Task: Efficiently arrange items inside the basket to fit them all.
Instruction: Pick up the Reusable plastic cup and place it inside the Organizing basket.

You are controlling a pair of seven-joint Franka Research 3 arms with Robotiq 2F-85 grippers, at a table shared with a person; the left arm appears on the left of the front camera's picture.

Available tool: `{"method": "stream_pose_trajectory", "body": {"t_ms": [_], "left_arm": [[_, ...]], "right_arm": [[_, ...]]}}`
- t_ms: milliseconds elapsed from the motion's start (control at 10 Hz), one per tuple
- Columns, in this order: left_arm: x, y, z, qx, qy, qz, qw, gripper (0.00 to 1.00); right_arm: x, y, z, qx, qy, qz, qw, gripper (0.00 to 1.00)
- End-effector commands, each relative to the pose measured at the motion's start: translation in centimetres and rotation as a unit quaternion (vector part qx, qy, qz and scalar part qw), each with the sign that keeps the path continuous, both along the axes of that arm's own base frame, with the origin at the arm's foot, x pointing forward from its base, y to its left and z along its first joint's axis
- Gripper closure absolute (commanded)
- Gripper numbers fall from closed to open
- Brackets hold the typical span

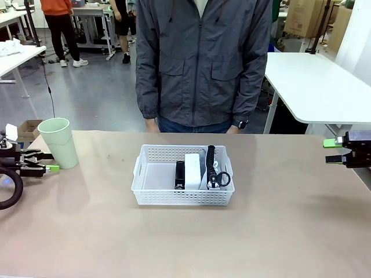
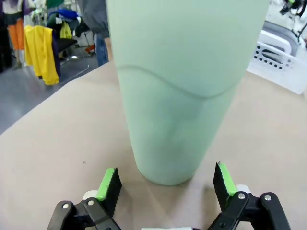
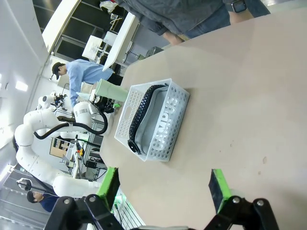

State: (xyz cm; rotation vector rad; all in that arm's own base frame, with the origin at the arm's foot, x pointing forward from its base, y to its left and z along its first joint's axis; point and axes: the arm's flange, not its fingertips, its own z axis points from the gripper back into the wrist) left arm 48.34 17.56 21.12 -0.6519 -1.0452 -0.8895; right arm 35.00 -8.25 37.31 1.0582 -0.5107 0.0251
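Tan table (image 1: 185,249) lies bare in front of the basket (image 1: 179,197), and a person (image 1: 203,63) stands just beyond it. Inside, the grey pouch (image 3: 152,112) stands on edge along the basket's right wall, the white box (image 1: 192,167) beside it, then the black stapler (image 1: 180,175). Well left of the basket, the green cup (image 1: 59,142) stands upright. The left gripper (image 2: 167,176) is spread wide about its base, pads not touching. Well right of the basket, the right gripper (image 1: 332,150) hangs spread and empty.
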Motion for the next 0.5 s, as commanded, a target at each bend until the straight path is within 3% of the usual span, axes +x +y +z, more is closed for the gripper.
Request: {"method": "stream_pose_trajectory", "body": {"t_ms": [0,400], "left_arm": [[0.4,-0.6,-1.0,0.002,-0.006,-0.009,1.000,0.00],[0.8,-2.0,-1.0,-0.015,-0.006,-0.020,1.000,0.00]], "right_arm": [[0.0,0.0,0.3,0.011,0.005,-0.006,1.000,0.00],[0.0,0.0,0.3,0.011,0.005,-0.006,1.000,0.00]]}}
